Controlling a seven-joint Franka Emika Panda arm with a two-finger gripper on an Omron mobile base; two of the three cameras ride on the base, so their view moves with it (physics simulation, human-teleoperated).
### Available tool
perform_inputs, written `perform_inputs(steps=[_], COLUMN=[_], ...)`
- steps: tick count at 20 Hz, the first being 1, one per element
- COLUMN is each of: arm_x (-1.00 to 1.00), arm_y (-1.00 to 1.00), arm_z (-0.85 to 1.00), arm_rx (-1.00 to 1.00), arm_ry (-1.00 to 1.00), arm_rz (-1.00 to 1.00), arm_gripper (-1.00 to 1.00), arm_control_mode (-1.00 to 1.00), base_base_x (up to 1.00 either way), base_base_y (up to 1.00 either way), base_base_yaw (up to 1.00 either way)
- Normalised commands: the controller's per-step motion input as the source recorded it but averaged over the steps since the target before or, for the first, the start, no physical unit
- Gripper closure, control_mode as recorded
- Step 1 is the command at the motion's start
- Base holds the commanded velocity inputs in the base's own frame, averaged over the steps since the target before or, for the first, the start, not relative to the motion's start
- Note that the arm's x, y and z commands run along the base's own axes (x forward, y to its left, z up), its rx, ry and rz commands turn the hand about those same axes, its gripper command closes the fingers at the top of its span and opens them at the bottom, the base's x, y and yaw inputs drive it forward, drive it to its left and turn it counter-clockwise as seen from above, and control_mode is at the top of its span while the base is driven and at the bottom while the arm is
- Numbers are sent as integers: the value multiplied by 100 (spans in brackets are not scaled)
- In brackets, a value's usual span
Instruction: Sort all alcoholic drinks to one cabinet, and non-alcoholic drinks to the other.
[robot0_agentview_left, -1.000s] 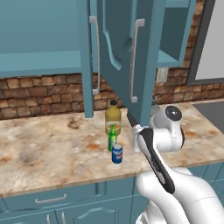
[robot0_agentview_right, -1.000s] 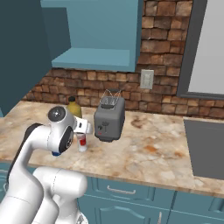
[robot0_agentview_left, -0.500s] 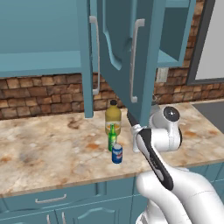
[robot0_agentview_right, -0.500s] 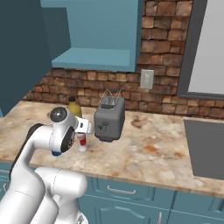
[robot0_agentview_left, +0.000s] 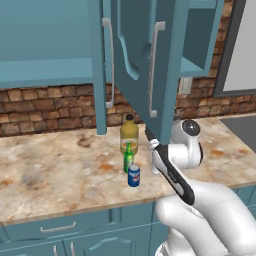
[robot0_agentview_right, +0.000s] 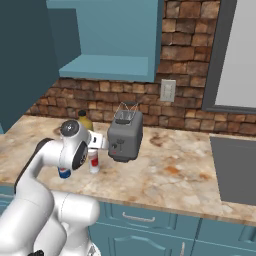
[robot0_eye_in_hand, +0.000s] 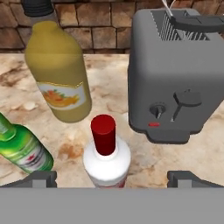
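Note:
In the hand view my gripper (robot0_eye_in_hand: 112, 178) is open, its fingertips (robot0_eye_in_hand: 42, 178) standing wide to either side of a white bottle with a red cap (robot0_eye_in_hand: 106, 151) just ahead. The slim green bottle (robot0_eye_in_hand: 22, 148) leans in at the lower left. Behind it stands the big yellow-orange juice bottle (robot0_eye_in_hand: 59, 72). From the left base view the juice bottle (robot0_agentview_left: 129, 134), green bottle (robot0_agentview_left: 128, 158) and blue can (robot0_agentview_left: 133, 176) line up on the counter, left of my arm. The right base view has the blue can (robot0_agentview_right: 64, 173) and the white bottle (robot0_agentview_right: 93, 161) below my hand.
A grey toaster (robot0_eye_in_hand: 175, 74) stands close to the right of the white bottle, on the marble counter (robot0_agentview_left: 55, 175) against the brick wall. Open blue cabinet doors (robot0_agentview_left: 145, 60) hang above the drinks. The toaster (robot0_agentview_right: 125, 138) has counter room to its right.

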Motion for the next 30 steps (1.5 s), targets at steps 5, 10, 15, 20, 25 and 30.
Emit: perform_inputs(steps=[5,10,15,20,25,30], arm_x=[13,10,3,5,1,4], arm_y=[5,4,0,0,0,0], arm_z=[-13,-18,-17,-13,-12,-8], arm_rx=[0,0,0,0,0,0], arm_ry=[0,0,0,0,0,-6], arm_rz=[0,0,0,0,0,0], arm_gripper=[-100,-100,-100,-100,-100,-100], arm_control_mode=[-100,-100,-100,-100,-100,-100], base_base_x=[0,0,0,0,0,0], base_base_y=[0,0,0,0,0,0], base_base_yaw=[0,0,0,0,0,0])
